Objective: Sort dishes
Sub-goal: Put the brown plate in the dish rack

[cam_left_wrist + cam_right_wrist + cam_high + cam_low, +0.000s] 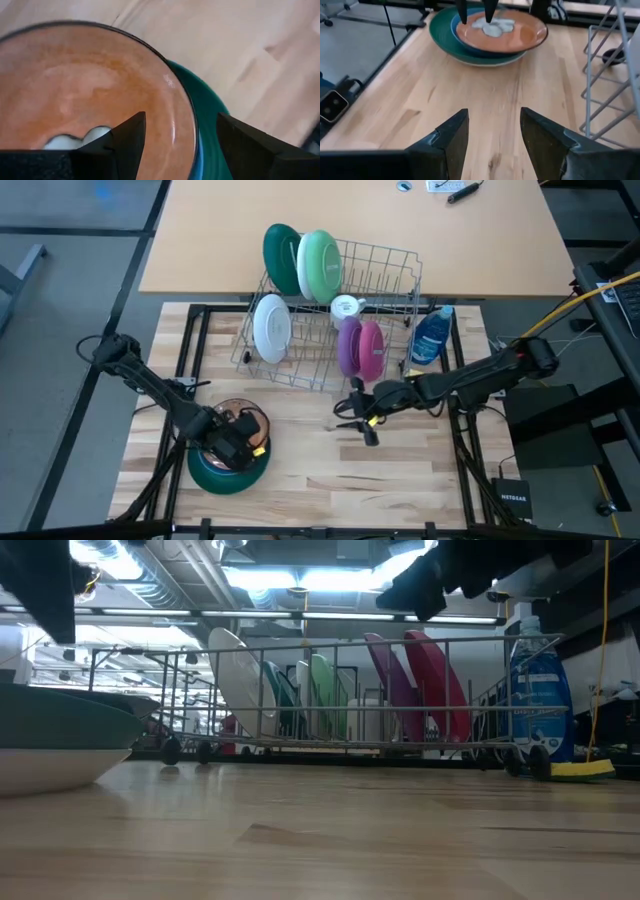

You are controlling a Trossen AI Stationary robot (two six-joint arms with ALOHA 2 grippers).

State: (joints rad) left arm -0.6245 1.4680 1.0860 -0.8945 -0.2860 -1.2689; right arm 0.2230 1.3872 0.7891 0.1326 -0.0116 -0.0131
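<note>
Lower left, the left gripper [238, 442] hangs spread over the orange bowl [243, 423], likely about to lift it off the dark green bowl [225, 473]. The right gripper [352, 413], mid-frame, waits parted and empty

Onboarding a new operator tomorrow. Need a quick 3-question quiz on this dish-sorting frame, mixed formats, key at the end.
1. True or false: the left gripper is shut on the orange-lined bowl.
2. Multiple choice: the orange-lined bowl sits
A. in the wire rack
B. on the dark green plate
C. beside the blue soap bottle
3. Fill in: the right gripper hovers open over bare ____ just in front of the rack.

Key
1. False: its fingers are open, straddling the bowl's rim.
2. B
3. table
</note>
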